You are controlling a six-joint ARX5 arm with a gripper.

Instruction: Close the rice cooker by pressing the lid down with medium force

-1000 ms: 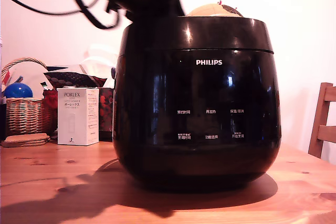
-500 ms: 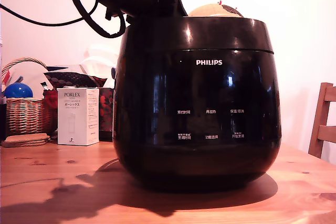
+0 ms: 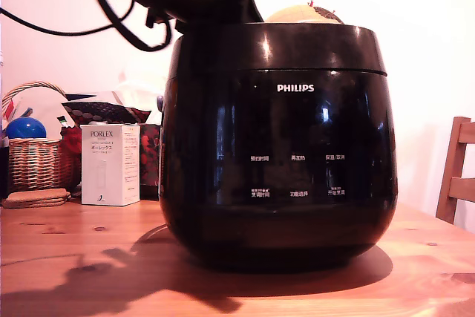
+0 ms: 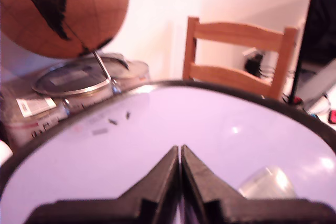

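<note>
One rice cooker [image 3: 278,146] stands mid-desk [image 3: 74,257], its lid [image 4: 210,140] down and flat. Above the lid's left side in the exterior view, the pincer [image 4: 180,153] hovers, fingers pressed together, gripping nothing.

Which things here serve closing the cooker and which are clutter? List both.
Job: cooker, lid, hand, shut above the lid.
Clutter: white box, basket, blue ball, chair, globe.
</note>
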